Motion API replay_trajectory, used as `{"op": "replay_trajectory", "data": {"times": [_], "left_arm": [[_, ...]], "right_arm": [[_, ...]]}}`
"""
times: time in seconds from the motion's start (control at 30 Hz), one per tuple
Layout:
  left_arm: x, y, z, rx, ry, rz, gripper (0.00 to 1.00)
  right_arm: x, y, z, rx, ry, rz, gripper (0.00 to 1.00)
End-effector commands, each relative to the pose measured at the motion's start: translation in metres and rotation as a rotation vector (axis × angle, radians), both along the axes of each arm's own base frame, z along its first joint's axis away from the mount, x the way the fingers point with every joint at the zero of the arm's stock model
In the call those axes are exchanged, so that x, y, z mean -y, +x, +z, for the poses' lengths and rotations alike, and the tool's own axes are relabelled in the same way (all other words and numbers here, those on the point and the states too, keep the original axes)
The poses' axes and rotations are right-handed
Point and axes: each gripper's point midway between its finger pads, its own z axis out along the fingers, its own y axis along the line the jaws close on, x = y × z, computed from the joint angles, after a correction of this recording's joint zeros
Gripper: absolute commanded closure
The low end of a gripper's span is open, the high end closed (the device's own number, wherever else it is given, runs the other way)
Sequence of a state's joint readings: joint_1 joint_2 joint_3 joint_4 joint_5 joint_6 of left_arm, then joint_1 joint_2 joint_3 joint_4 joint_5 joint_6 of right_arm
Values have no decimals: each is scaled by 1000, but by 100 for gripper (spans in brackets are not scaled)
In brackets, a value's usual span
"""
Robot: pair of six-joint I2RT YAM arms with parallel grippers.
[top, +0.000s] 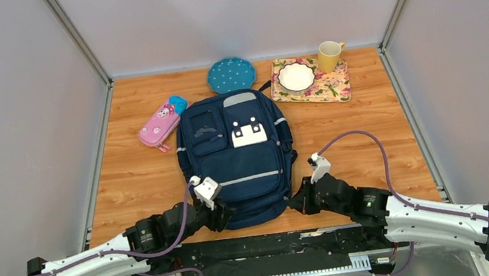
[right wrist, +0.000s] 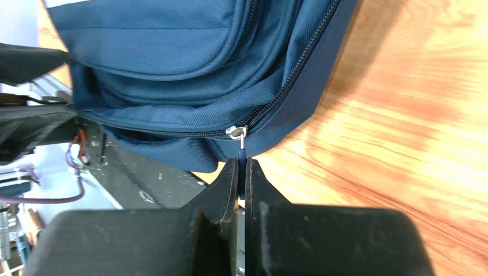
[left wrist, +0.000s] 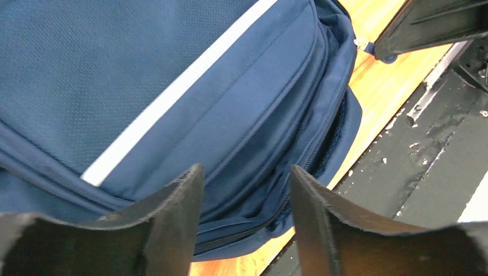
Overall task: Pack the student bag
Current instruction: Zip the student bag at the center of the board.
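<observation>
While the right end effector (right wrist: pixel 241 167) pinched shut on the zipper pull (right wrist: pixel 241 146) at the near right corner of the student bag (top: pixel 236 153), the left end effector (left wrist: pixel 244 178) hung open and empty over its near left corner. The bag lay on the counter (top: pixel 133 181), its long axis pointing away from both arms.

The left arm (top: pixel 94 261) and right arm (top: pixel 430 217) lie low along the near edge, forearms angled inward, wrists raised toward the far side. The left gripper (left wrist: pixel 244 215) has its jaws standing apart. The right gripper (right wrist: pixel 241 172) has its fingers pressed together, pinching a zip pull (right wrist: pixel 242 150).
</observation>
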State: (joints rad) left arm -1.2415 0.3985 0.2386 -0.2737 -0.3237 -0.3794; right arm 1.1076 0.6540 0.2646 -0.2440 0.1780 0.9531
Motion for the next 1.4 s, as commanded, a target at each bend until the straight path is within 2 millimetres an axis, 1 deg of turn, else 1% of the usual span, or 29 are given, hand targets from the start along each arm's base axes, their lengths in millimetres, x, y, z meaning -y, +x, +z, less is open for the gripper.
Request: {"op": "replay_trajectory", "data": {"times": [0.0, 0.03, 0.07, 0.1, 0.13, 0.17, 0.2, 0.23, 0.27, 0.3, 0.33, 0.37, 0.43, 0.47, 0.53, 0.67, 0.77, 0.97, 1.17, 1.23, 1.3, 1.33, 1.37], "left_arm": [[18, 14, 72, 86, -103, 12, 31], [20, 18, 82, 116, -94, 13, 28], [25, 22, 84, 127, -59, 15, 27], [32, 27, 105, 162, -81, 13, 25], [34, 34, 111, 211, -39, 12, 25], [43, 40, 101, 216, 39, 9, 24], [51, 45, 116, 244, 48, 5, 21], [58, 48, 117, 281, 102, -31, 20], [74, 52, 116, 288, 153, -70, 19], [82, 51, 113, 294, 187, -109, 18], [90, 50, 109, 331, 244, -185, 17], [100, 54, 99, 333, 299, -212, 17], [106, 58, 88, 368, 379, -260, 15], [110, 60, 78, 354, 435, -285, 16], [115, 56, 63, 328, 489, -343, 16], [109, 51, 36, 305, 518, -366, 16], [104, 54, 24, 313, 540, -348, 16], [106, 47, 13, 295, 523, -378, 16], [106, 52, 0, 320, 529, -350, 16], [103, 57, -7, 349, 573, -327, 18], [102, 62, -11, 373, 603, -310, 23], [101, 68, -12, 392, 614, -278, 24], [102, 70, -11, 409, 605, -262, 28]], "right_arm": [[18, -4, -27, -11, -128, 23, 100], [16, -6, -26, -14, -122, 40, 100], [14, -7, -26, -15, -120, 48, 100], [13, -8, -25, -15, -117, 56, 100], [10, -10, -25, -20, -113, 76, 100], [8, -10, -23, -15, -103, 85, 100], [7, -11, -23, -18, -101, 90, 100], [7, -12, -25, -21, -108, 92, 100], [7, -12, -25, -21, -108, 96, 100], [8, -12, -25, -19, -110, 96, 100], [8, -12, -25, -18, -111, 96, 100], [9, -12, -25, -17, -111, 95, 100], [11, -13, -26, -16, -106, 93, 100], [11, -13, -23, -12, -92, 89, 100], [12, -13, -21, -6, -81, 81, 100], [17, -12, -18, 8, -76, 66, 100], [17, -10, -14, 18, -64, 59, 100], [17, -10, -15, 18, -80, 65, 100], [15, -10, -16, 13, -76, 68, 100], [15, -10, -16, 15, -74, 65, 100], [15, -9, -16, 16, -73, 65, 100], [15, -9, -16, 17, -77, 65, 100], [15, -9, -16, 17, -77, 64, 100]]}}
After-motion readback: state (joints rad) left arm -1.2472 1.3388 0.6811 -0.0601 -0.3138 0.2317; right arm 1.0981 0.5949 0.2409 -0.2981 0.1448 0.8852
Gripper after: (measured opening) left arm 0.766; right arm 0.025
